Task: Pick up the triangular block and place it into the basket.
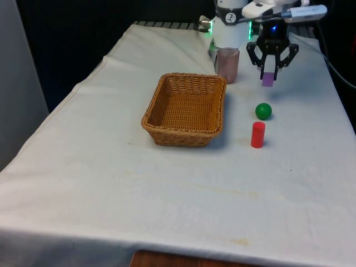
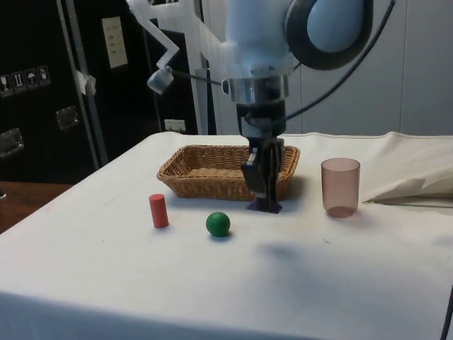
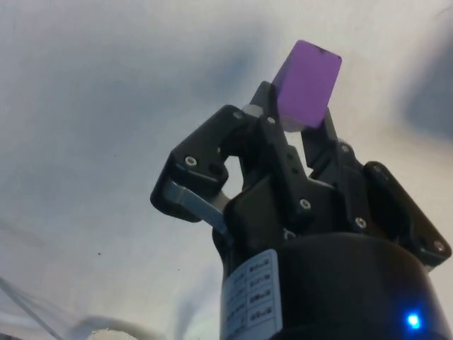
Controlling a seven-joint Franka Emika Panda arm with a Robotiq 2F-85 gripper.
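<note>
Black two-finger end effector [image 1: 268, 73] clamped on the small purple triangular block [image 1: 267, 79], lifted clear of the white-clothed surface [image 1: 167, 194], right of the woven wicker basket [image 1: 186, 109] in the front view. Risk: grip looks near the block's top edge, could twist or slip during transfer. Translucent pink plastic cup [image 1: 227, 65] sits near the path to the basket, clip hazard. Green ball [image 1: 263, 110] and red cylinder [image 1: 257, 134] nearer, out of the way

White arm bent low, hand [image 1: 268, 75] pointing down — fingers clamped
</note>
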